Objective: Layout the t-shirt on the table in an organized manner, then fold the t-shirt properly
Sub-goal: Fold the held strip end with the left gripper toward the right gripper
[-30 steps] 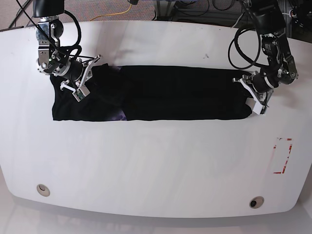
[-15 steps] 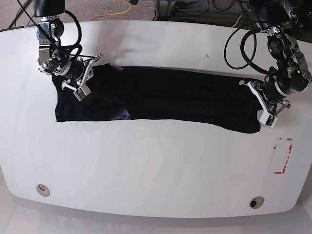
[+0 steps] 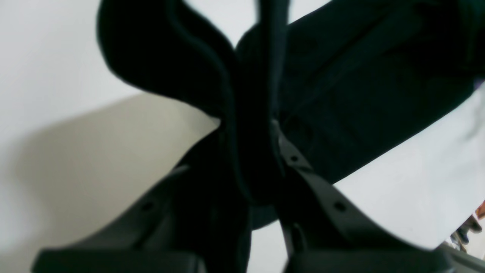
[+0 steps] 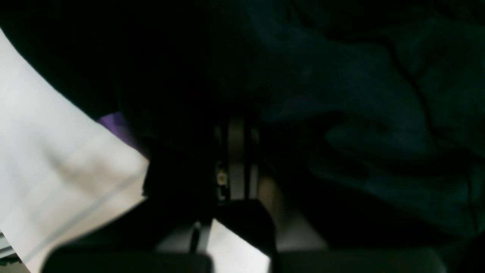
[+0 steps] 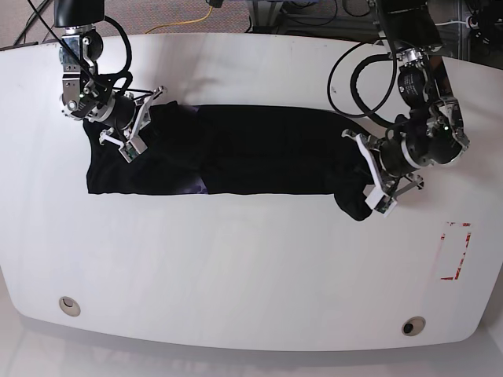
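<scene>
The left gripper (image 5: 368,188), at the right of the base view, is clenched on an end of the t-shirt (image 5: 236,161); the left wrist view shows a dark fold of cloth pinched between its two fingers (image 3: 303,178), with the rest spreading away over the white table (image 5: 251,267). From that grip the shirt runs as one long dark band across the table toward the right gripper (image 5: 130,129), which is closed tight at the far end, on or pressed into the cloth; a purple patch shows at the cloth edge in the right wrist view. The band's long axis lies along the line between the two grippers. The held end is bunched and sits lifted over the band itself, so the coming move likely carries it along that axis toward the right gripper.
</scene>
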### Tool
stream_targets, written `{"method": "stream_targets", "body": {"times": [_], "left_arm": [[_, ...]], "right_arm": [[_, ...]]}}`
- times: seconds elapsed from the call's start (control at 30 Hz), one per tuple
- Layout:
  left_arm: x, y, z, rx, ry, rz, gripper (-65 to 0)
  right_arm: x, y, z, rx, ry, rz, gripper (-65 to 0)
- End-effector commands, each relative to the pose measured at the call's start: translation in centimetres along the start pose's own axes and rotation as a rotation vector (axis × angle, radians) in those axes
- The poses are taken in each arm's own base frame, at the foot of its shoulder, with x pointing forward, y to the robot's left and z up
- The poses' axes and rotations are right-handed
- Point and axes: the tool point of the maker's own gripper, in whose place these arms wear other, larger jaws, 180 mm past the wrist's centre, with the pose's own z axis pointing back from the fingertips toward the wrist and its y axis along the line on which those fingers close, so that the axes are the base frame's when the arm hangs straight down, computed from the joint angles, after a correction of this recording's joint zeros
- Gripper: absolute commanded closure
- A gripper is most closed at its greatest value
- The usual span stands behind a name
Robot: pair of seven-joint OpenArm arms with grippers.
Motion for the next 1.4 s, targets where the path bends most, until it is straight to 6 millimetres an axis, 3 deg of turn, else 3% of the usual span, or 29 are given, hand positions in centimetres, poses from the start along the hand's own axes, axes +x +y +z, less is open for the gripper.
{"method": "stream_targets", "body": {"times": [0.0, 0.4, 0.5, 0.6, 1.1, 1.17, 1.37], "left_arm": [[2.5, -1.7, -0.3, -0.043, -0.056, -0.042, 0.0], [5.5, -12.1, -3.3, -0.283, -0.089, -0.143, -0.1], [5.8, -13.6, -3.8, -0.322, -0.092, -0.142, -0.1], [5.8, -14.6, -4.3, -0.352, -0.087, -0.125, -0.1], [4.4, -14.7, -5.4, -0.378, -0.039, -0.095, -1.0], [4.4, -14.7, -5.4, -0.377, -0.040, -0.095, -4.0], [4.5, -14.7, -5.3, -0.380, -0.046, -0.095, -32.6]], "right_arm": [[-1.9, -0.8, 0.4, -0.030, 0.104, 0.029, -0.5], [-1.8, -0.7, 0.3, -0.029, 0.101, 0.030, -0.5], [-1.8, -0.7, 0.3, -0.027, 0.102, 0.030, -0.5], [-1.7, -0.4, 0.1, -0.022, 0.094, 0.022, -0.5], [-1.6, -0.1, -0.1, -0.018, 0.090, 0.018, -0.5], [-1.4, -0.1, 0.0, -0.019, 0.085, 0.024, -0.5], [-0.4, 0.5, 0.1, -0.015, 0.063, 0.047, -0.5]]}}
